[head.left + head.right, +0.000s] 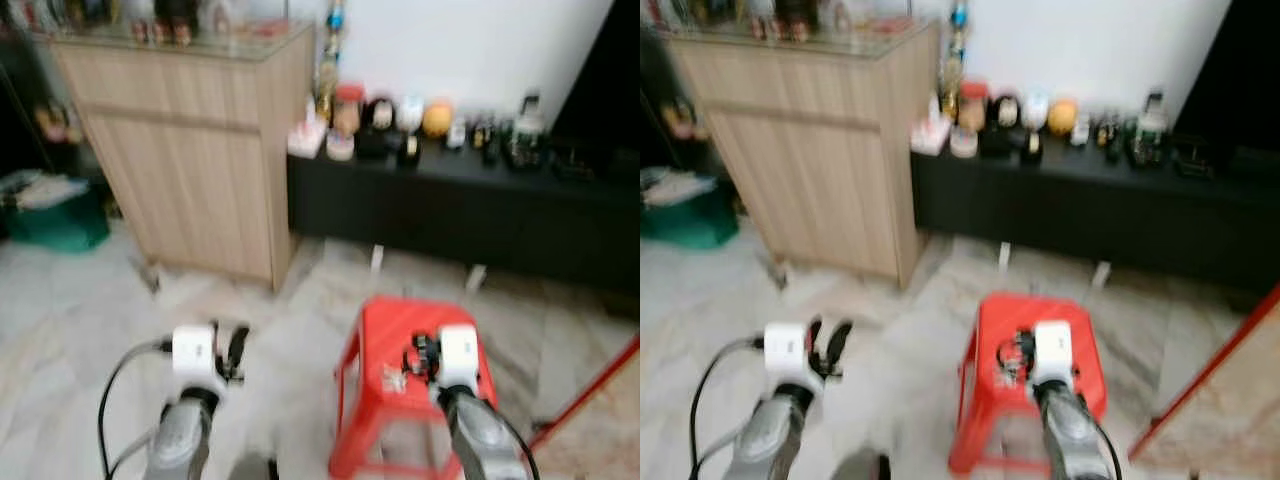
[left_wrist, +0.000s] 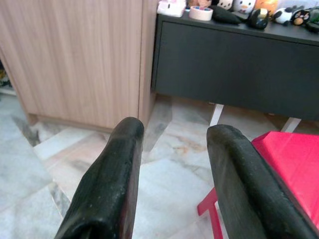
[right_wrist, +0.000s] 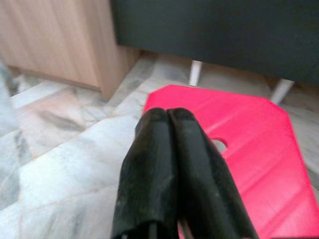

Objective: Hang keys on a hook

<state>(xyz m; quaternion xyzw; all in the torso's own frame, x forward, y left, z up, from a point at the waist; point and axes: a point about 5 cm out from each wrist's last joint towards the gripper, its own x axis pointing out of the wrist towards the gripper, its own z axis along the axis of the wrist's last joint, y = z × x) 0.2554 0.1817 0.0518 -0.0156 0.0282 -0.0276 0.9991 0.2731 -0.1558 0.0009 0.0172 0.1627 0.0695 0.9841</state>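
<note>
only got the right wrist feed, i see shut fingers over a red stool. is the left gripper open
Observer: Yes. The left gripper is open, its fingers apart over the marble floor.
Operator: what's ahead of us
Observer: A wooden cabinet on the left and a low black console on the right, against a white wall.
Operator: anything on the console
Observer: A row of small figurines and jars, too blurred to name one by one.
Operator: where's the stool from the head cam
Observer: The red stool stands under the right gripper.
</note>
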